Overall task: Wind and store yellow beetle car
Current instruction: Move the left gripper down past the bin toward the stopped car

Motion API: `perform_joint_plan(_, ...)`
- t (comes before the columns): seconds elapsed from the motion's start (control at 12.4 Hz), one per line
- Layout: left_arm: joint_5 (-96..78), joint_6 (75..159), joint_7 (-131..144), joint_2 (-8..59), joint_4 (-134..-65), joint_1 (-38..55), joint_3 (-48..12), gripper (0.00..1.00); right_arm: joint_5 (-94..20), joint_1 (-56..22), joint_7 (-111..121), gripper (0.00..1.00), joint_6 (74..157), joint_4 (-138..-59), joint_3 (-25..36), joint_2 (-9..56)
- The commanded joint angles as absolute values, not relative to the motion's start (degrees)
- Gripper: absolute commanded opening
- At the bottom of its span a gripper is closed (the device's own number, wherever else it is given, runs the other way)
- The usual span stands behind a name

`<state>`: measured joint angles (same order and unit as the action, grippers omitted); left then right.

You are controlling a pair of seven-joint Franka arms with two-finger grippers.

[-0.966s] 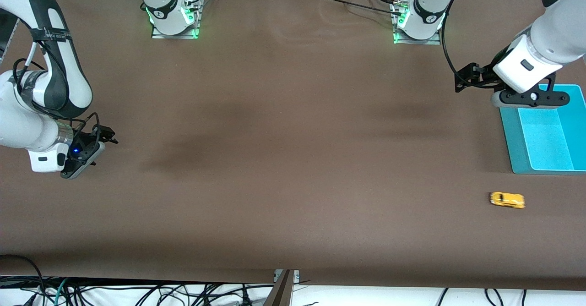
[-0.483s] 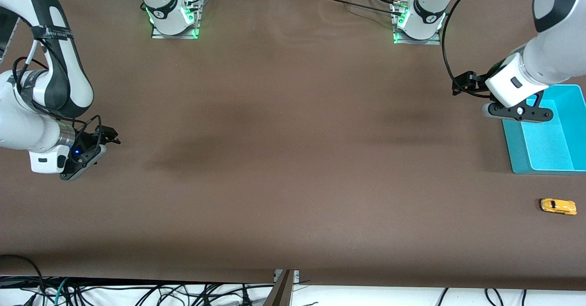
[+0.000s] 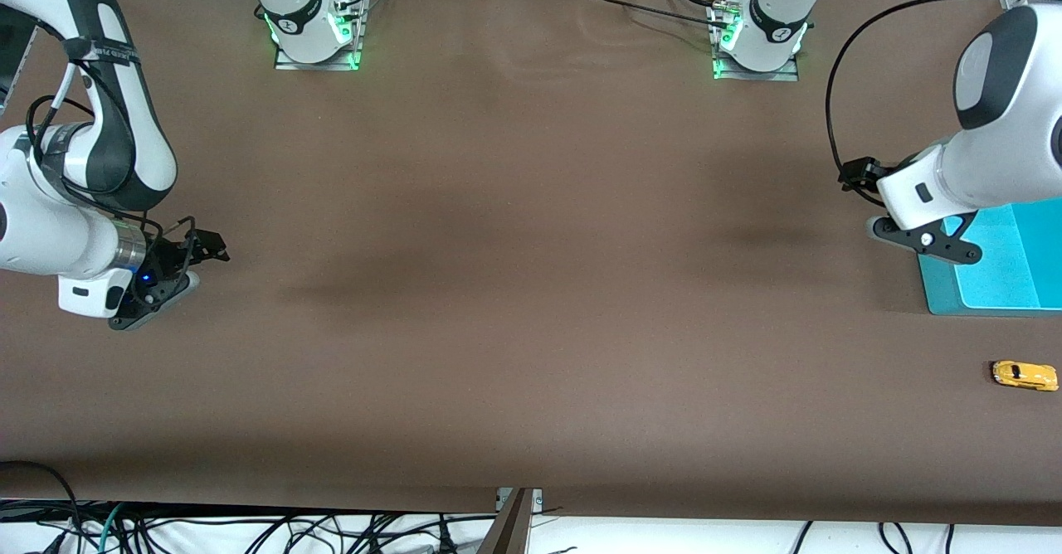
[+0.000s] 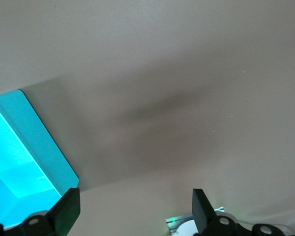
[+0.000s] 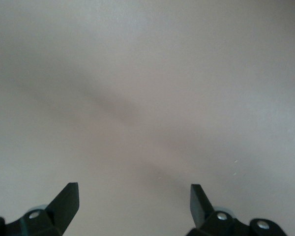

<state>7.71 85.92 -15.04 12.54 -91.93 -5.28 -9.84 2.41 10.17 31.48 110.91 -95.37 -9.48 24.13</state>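
Our left gripper [image 3: 925, 239] hung wide open over the teal bin's [image 3: 996, 276] edge at the frame's right; our right gripper [image 3: 153, 284], also open, waited at mid-left. The yellow beetle car [image 3: 1025, 375] sat loose on the surface [image 3: 531, 289], lower right. We judged storing was next: reach down and grasp it. No writing was readable.

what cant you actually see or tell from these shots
- Yellow beetle car: too small in the front view to show a winding part; absent from both wrist views.
- Teal bin: cut off by the front view's edge and partly covered by the left arm, so its contents cannot be checked fully.
- Left gripper: only the open fingertips show in the left wrist view.
- Right gripper: open over bare table; the arm waits.
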Motion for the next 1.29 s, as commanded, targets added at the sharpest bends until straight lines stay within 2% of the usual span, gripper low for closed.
perform_joint_plan(0.0,10.98,90.15,-25.18,15.02,-91.94,-7.99,-10.20,1.00,2.72,7.04,20.35,1.00,104.96,-91.42,-9.23,23.99)
perform_joint_plan(0.4,10.28,91.32,-26.98,16.17,-91.76,-9.84,-10.63,1.00,2.55,4.31,6.88,1.00,98.54,-86.49,-9.32,23.73)
perform_joint_plan(0.64,10.81,91.76,-30.83,18.45,-90.18,-10.89,-10.28,1.00,1.76,4.39,5.53,1.00,96.07,-85.25,-9.32,20.84)
perform_joint_plan(0.97,12.57,92.11,-53.03,27.04,-79.92,-14.66,-9.49,1.00,2.37,4.39,5.80,1.00,96.33,-84.99,-10.81,17.68)
perform_joint_plan(1.21,12.39,97.63,-77.17,33.12,-72.62,-18.62,-9.49,1.00,3.33,4.66,5.36,1.00,96.06,-84.99,-10.37,11.89)
